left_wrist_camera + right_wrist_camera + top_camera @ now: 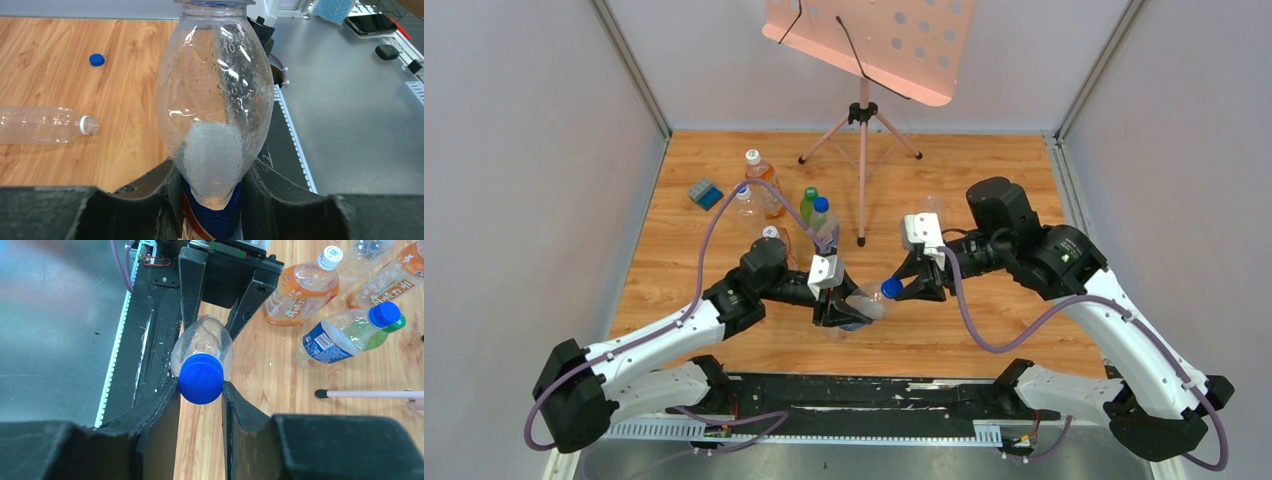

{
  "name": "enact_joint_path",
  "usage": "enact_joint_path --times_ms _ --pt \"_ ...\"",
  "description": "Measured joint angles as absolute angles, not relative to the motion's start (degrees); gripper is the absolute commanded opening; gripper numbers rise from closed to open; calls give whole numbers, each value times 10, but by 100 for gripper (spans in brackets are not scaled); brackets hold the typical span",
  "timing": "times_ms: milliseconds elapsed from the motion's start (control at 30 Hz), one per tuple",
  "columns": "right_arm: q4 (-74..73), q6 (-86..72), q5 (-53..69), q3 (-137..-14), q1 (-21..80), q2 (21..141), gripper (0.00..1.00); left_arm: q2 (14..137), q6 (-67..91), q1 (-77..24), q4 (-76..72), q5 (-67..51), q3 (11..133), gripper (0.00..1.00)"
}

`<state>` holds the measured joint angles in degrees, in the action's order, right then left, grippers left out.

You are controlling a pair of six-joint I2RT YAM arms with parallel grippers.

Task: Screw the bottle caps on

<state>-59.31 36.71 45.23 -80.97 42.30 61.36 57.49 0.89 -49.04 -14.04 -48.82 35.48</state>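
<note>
My left gripper (839, 312) is shut on the body of a clear bottle (864, 303) with a blue label and holds it tilted above the table, neck towards the right arm. In the left wrist view the bottle (215, 100) fills the space between my left gripper's jaws (212, 200). A blue cap (891, 288) sits on its neck. My right gripper (914, 285) is shut on this blue cap (201, 378), a finger on each side. A loose blue cap (97, 60) lies on the wood. An uncapped clear bottle (45, 125) lies on its side.
Several bottles stand at the back left: an orange one with a white cap (764, 185), a green one (808, 203), a blue-capped one (822, 222). A blue-grey block (705, 193) lies beside them. A pink music stand (862, 130) stands at the back centre.
</note>
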Motion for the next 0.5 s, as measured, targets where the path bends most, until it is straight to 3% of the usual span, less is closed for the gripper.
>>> enact_joint_path --times_ms 33,67,267,367,433,500 --pt "-594 364 453 -811 423 615 5 575 8 -490 -137 -488 356 11" --pt "-595 361 452 -812 423 617 0 575 8 -490 -136 -486 356 11" --pt "-594 239 386 -842 420 651 0 566 -4 -496 -132 -400 354 14" --pt "-591 97 315 -856 416 676 0 558 -37 -527 -122 -277 349 15" --pt "-595 -22 266 -856 412 690 6 558 -69 -564 -114 -177 344 15" --pt "-601 -116 242 -848 406 697 23 564 -103 -610 -114 -73 337 15"
